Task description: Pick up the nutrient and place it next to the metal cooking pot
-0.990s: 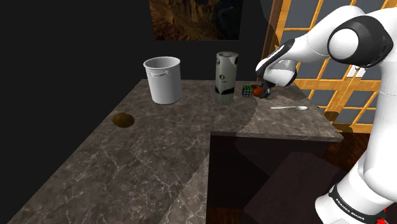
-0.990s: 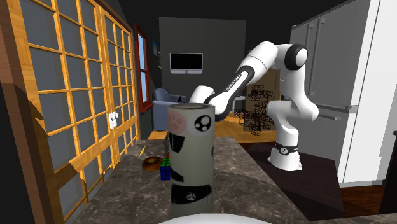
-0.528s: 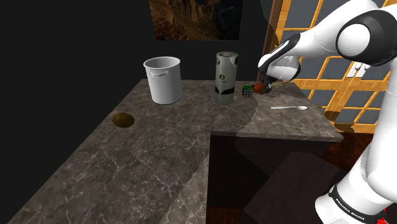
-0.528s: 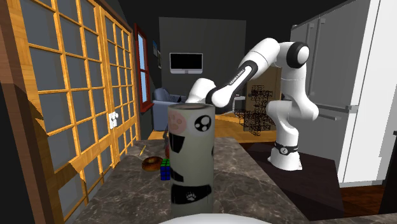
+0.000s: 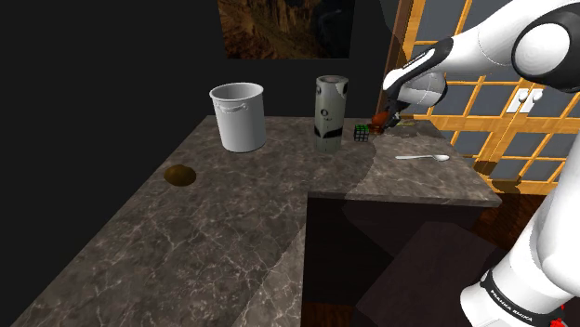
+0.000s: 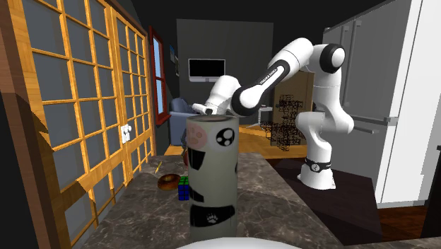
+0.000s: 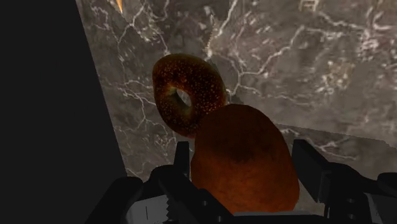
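Presently listed:

- Pincer [image 5: 388, 119]: all black, clenched on the nutrient [image 7: 242, 167].
- Nutrient: a reddish-brown rounded lump, clasped on either side by the fingers [image 7: 182, 156] and held clear of the dark marbled counter [image 5: 232, 223].
- Bagel [image 7: 188, 94]: brown and speckled, lying flat on the counter beneath the pincer, just beyond the held lump.
- Puzzle cube [image 5: 361, 133]: small and multicoloured, on the counter just beside and below the pincer.
- Canister [image 5: 330, 107]: tall and upright, grey-white with black patches, past the cube from the pincer.
- Metal cooking pot [image 5: 238, 116]: pale grey, upright, well apart from the pincer, beyond the canister.
- Spoon [image 5: 423, 158]: pale, lying flat on the counter below the pincer, toward the arm's stand.
- Brown disc [image 5: 180, 175]: flat on the counter, farthest from the pincer, past the pot.
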Robot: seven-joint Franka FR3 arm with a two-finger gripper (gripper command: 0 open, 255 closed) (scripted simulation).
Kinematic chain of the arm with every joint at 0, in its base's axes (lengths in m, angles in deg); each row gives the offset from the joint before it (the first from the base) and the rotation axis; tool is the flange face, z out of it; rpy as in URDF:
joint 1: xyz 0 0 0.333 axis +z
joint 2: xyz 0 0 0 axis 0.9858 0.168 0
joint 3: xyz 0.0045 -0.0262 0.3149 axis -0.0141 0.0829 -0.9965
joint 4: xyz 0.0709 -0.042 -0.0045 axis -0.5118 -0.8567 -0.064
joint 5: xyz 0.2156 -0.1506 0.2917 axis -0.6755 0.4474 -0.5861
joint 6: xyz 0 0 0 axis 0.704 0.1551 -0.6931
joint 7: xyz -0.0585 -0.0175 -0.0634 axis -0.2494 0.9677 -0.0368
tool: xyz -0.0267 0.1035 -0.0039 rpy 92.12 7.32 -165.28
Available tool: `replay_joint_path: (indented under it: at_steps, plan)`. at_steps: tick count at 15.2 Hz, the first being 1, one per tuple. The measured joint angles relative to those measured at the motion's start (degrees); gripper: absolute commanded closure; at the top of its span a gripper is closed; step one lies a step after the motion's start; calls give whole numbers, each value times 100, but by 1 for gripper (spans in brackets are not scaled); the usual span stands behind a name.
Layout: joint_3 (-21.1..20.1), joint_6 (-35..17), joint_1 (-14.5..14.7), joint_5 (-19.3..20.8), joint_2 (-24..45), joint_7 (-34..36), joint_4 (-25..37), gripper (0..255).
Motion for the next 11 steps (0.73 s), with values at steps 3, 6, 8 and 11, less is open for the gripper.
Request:
replay_joint_path:
  at_steps: [3,6,8,11]
  plan:
    - [113,156,82,248,-111,197,77,255]
    - [241,333,187,567,-284,446,136,255]
    - [293,442,229,721,-359,570,195,255]
    - [375,620,296,998,-520,777,266,255]
